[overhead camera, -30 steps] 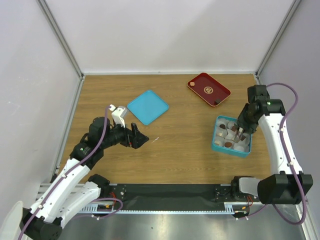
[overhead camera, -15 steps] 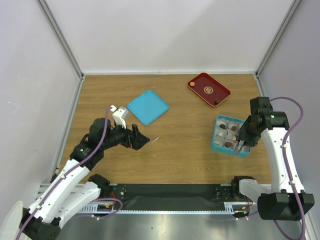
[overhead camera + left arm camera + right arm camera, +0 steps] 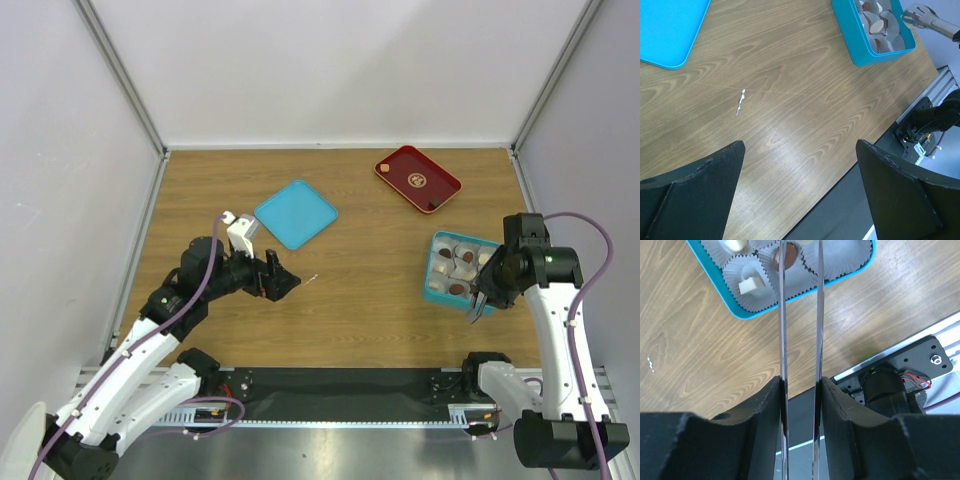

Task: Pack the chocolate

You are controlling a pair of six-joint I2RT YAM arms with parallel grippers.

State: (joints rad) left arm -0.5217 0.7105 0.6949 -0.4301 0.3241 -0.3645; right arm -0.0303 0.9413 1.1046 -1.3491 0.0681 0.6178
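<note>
The chocolate sits as small brown, tan and cream pieces in white paper cups inside the teal box. In the right wrist view a cream piece and a brown piece lie in the cups. My right gripper is near the box's near right corner, shut on metal tweezers whose blades stand apart with nothing seen between them; their tips are cut off. My left gripper is open and empty, well above bare table. The box also shows in the left wrist view.
A dark red tray with a gold emblem lies at the back right, with a small tan piece at its corner. A flat teal lid lies at centre left. A tiny white scrap lies by my left gripper.
My right gripper has drawn back from over the box toward the table's near edge, with the tweezers in it. My left arm has barely moved.
</note>
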